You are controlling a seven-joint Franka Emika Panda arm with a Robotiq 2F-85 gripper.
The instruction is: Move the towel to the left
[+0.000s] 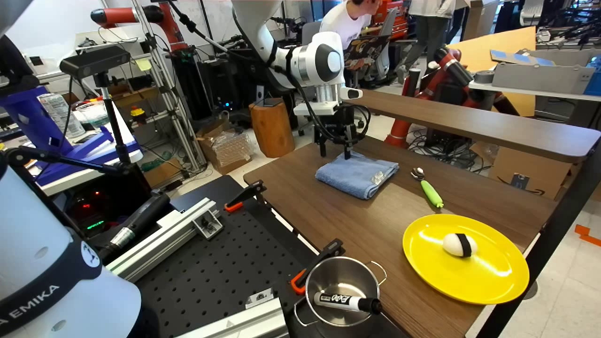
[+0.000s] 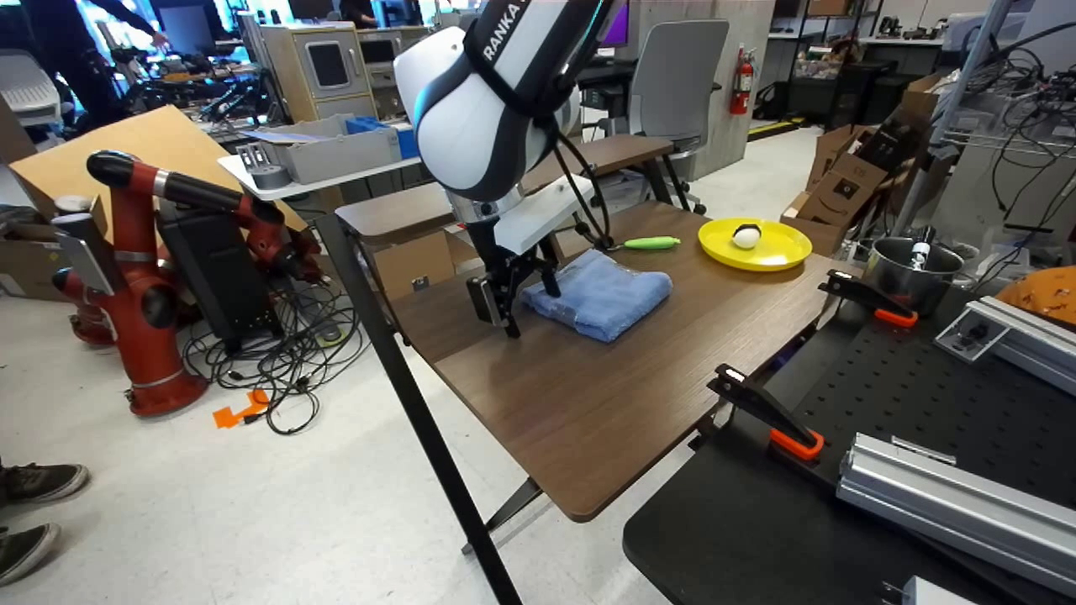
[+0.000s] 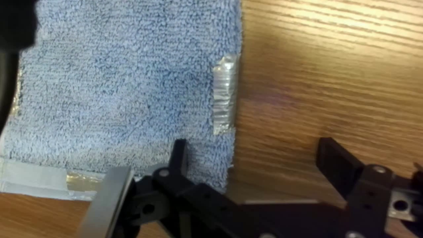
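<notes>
The towel is a folded blue cloth lying flat on the brown table; it shows in both exterior views [image 1: 352,176] [image 2: 598,294] and fills the left of the wrist view [image 3: 125,86]. Shiny tape shows along its edges. My gripper [image 3: 253,141] is open and pointing down at one edge of the towel. In the wrist view one fingertip is over the towel near its corner and the other is over bare wood beyond the edge. It also shows low at the towel in both exterior views [image 1: 335,156] [image 2: 532,314]. Whether the finger touches the cloth is unclear.
A green-handled spoon [image 1: 431,193] lies beside the towel. A yellow plate [image 1: 422,263] holds a white, black-banded piece [image 1: 454,245]. A metal pot [image 1: 324,267] with a marker [image 1: 342,301] stands near two clamps [image 2: 761,403]. A raised shelf [image 1: 469,119] runs along the table's far side.
</notes>
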